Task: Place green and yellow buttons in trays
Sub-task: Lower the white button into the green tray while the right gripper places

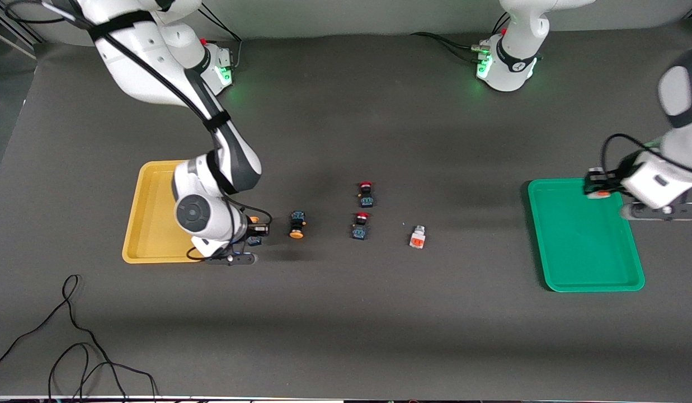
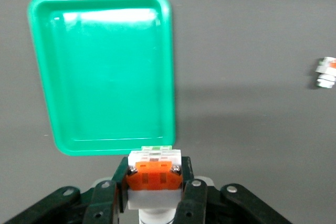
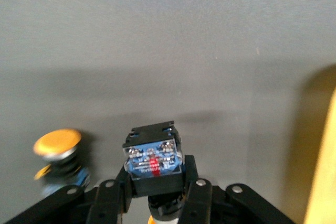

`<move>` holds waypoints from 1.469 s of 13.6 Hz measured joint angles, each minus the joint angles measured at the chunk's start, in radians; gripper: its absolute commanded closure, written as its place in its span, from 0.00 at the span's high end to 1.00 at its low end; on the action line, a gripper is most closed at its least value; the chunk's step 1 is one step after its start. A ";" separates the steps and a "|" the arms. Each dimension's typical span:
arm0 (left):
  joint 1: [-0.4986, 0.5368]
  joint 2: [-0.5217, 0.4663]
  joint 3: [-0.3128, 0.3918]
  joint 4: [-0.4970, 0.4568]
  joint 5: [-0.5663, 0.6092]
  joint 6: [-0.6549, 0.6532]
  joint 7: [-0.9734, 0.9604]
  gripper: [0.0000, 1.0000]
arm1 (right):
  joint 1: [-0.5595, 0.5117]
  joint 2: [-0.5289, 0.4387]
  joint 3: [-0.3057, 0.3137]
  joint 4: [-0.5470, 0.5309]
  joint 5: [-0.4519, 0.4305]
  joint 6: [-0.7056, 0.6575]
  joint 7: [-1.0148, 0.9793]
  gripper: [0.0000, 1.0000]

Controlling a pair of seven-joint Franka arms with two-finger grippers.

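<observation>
Grey matte surface [image 1: 346,313]: both arms mid-carry. Left gripper [image 2: 155,179] pinches a whitish-grey, orange-patched switch block [image 2: 154,174] over the shallow green plastic tray's [image 1: 631,282] rim; right gripper [image 3: 155,182] clamps a black-blue yellow-capped button [image 3: 153,158] just beside the shallow yellow plastic tray [image 1: 150,224]. Next, I'd say, each moves over its tray and lets go.

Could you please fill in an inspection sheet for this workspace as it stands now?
Surface: dark grey table.
Job's things: yellow tray and green tray hold nothing; one yellow-capped button and one whitish-grey block lie between the trays.
Clutter: two red-capped buttons.
Grippers: left gripper shut on grey block at green tray's edge; right gripper shut on black-blue button beside yellow tray.
Cables: loose black cable on table.
Surroundings: floor seen at far left.
</observation>
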 measured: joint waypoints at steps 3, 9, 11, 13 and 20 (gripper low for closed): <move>0.040 0.049 -0.001 -0.007 0.011 0.050 0.015 0.06 | -0.001 -0.151 -0.046 0.005 0.020 -0.194 0.029 0.00; 0.068 0.311 -0.003 -0.082 0.048 0.392 0.009 0.06 | -0.004 -0.270 -0.156 -0.045 0.021 -0.366 0.017 0.00; 0.070 0.389 -0.004 -0.082 0.049 0.461 -0.011 0.08 | -0.003 -0.268 -0.179 -0.074 0.020 -0.354 -0.029 0.00; 0.069 0.445 -0.007 -0.082 0.049 0.519 -0.024 0.29 | -0.005 -0.266 -0.213 -0.117 0.020 -0.301 -0.098 0.00; 0.074 0.471 -0.006 -0.064 0.049 0.535 -0.028 0.99 | -0.011 -0.159 -0.290 -0.348 0.021 0.044 -0.292 0.00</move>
